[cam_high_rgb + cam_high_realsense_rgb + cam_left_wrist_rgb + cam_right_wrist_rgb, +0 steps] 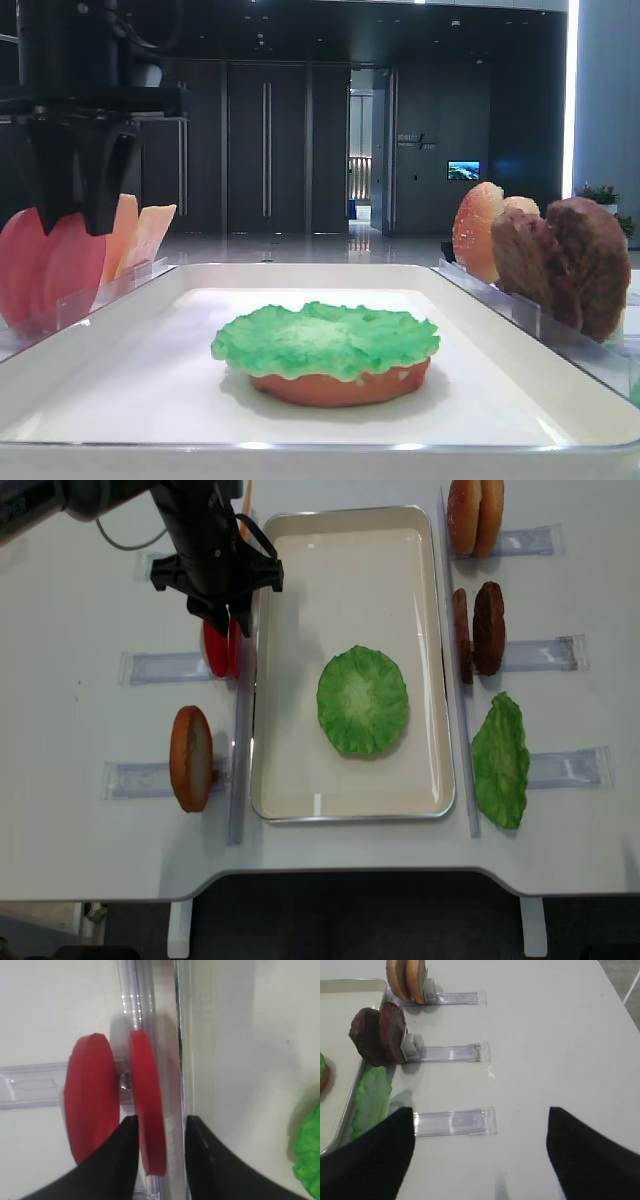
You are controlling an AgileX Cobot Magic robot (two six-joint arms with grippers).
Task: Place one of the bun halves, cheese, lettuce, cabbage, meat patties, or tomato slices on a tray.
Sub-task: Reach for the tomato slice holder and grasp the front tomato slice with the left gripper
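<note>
The left hand [159,1152] straddled the inner tomato slice [146,1110], fingers not quite clamped, and could knock its upright neighbour [92,1097] over when lifting.

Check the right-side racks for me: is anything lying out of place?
No. One lettuce leaf stands leaning in the nearest clear rack. That rack's slot looks occupied. The meat patties and buns stand upright in theirs.

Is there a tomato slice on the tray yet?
No, the tray holds only a lettuce leaf on a bun half; both tomato slices stand in the rack left of it.
</note>
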